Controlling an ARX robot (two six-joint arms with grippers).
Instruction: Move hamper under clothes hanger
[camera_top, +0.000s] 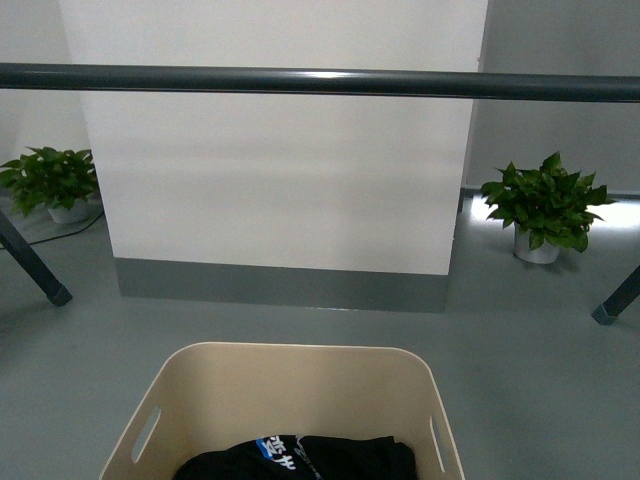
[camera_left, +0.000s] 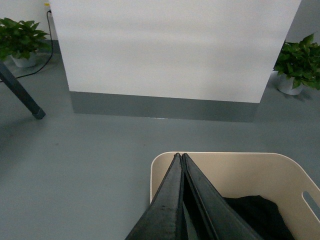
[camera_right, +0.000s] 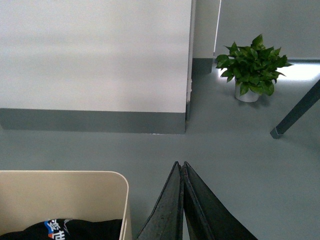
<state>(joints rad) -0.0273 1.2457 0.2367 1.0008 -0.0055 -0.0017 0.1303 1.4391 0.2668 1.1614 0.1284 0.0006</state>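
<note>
Hamper (camera_top: 290, 400) sits on the floor near the hanger (camera_top: 320, 82).

From left: the left gripper (camera_left: 181, 156), fingers pressed together, above the hamper's rim; black clothing (camera_top: 300, 460) inside; the right gripper (camera_right: 181, 164), fingers together, just outside.

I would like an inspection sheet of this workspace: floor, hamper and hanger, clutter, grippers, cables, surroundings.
Surface: grey floor, smooth, no spills seen.
Hamper: beige hamper stands on the floor at the near edge of the front view, slot handles in both short ends, dark garment inside.
Clothes hanger: bar runs across the front view; legs stand on the floor to either side.
Clutter: nothing seen.
Grippers: left gripper shut, over the hamper's corner; right gripper shut, beside the hamper over bare floor; neither holds anything.
Cables: one black cable on the floor by the left plant.
Surroundings: white wall panel with a grey base; potted plants on both sides.
</note>
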